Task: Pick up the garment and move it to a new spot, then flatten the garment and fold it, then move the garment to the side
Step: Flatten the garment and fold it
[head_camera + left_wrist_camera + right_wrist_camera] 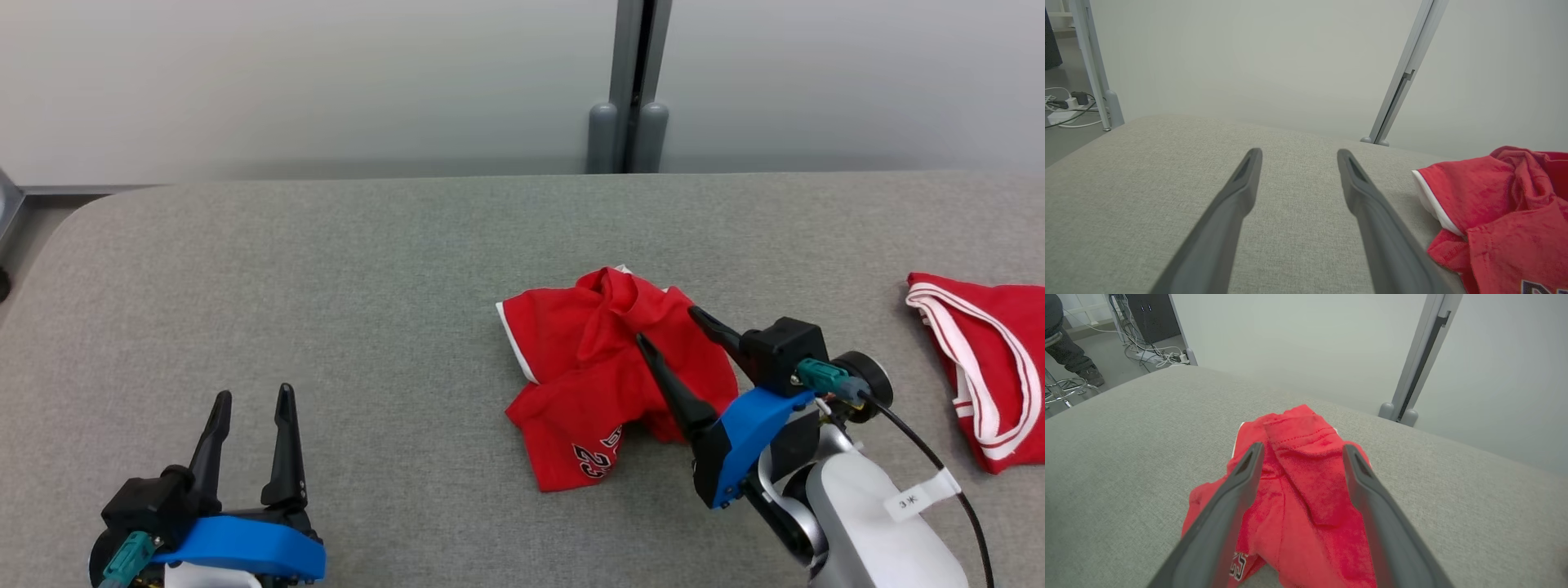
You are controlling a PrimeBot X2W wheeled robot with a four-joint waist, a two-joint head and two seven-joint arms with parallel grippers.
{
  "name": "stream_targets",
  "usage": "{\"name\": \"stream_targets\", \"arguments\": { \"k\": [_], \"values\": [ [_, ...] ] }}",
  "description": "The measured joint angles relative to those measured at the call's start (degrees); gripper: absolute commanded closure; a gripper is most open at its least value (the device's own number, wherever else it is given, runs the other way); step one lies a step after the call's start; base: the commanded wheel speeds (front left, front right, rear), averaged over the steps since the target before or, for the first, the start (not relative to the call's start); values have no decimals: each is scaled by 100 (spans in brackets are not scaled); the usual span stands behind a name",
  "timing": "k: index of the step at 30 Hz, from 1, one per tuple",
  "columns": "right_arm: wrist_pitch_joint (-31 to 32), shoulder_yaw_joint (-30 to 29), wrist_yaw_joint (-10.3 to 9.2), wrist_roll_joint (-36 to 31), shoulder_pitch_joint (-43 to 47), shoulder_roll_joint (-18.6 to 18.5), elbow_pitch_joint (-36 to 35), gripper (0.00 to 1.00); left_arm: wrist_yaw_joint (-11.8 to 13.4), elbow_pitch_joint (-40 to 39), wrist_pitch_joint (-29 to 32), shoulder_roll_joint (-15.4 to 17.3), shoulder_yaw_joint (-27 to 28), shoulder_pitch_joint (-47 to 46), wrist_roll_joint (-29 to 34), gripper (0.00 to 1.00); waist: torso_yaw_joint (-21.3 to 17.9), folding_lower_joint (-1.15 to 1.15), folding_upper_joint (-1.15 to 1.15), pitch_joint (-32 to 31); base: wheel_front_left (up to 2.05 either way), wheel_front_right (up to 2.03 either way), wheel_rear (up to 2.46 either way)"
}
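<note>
Garment comes first: we judge it a thin, limp jersey knit, light enough for one arm and in no way fragile. It should sag and trail as soon as it leaves the grey padded surface. It lies crumpled in a loose heap a little to our right of the middle of that surface, well apart from a second red piece at the far right edge. A white trim runs along its left side, and a printed number shows at the near hem. Our right gripper hangs over the heap with its jaws spread wide and nothing in them. In the right wrist view its two fingers straddle a raised ridge of cloth, though we cannot tell whether the tips touch the fabric. Our left gripper rests low at our left, likewise released and empty, well clear of the cloth. That ridge looks to us the best place to pinch for the move, since it stands proud and gives the fingers something to close on. The knit should offer decent friction. We may catch several layers at once, which suits carrying the garment but not spreading it, so for flattening we would rather take the trimmed edge or the hem corners.
</note>
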Motion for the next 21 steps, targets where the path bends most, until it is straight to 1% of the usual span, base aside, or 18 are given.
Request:
{"name": "stream_targets", "arguments": {
  "k": [4, 8, 10, 11, 17, 21],
  "values": [
    [56, -11, 0, -274, -393, -30, 676, 0, -25, 14, 0, -26, -74, -141, 16, 0, 209, 0, 0, 136, 0, 0, 0],
    [-56, 54, 0, -302, -681, 1, 1225, 0, -56, 49, -3, -57, -121, -203, 18, 0, 392, 0, 0, 263, 0, 0, 0],
    [-129, -31, 0, -319, -798, 9, 1455, 0, -62, 80, -4, -71, -135, -235, 18, 0, 460, 0, 0, 308, 0, 0, 0],
    [-196, -100, 0, -324, -844, 15, 1545, 100, -66, 96, -5, -76, -135, -261, 18, 0, 488, 0, 0, 324, 0, 0, 0],
    [-312, -244, 0, -376, -962, 92, 1812, 100, -102, 212, -30, -111, -133, -286, 11, 0, 522, 0, 0, 230, 0, 0, 0],
    [-387, -126, 0, -290, -1142, 116, 1784, 100, -115, 265, -46, -119, -127, -263, 0, 0, 500, 0, 0, 107, 0, 0, 0]
  ]
}}
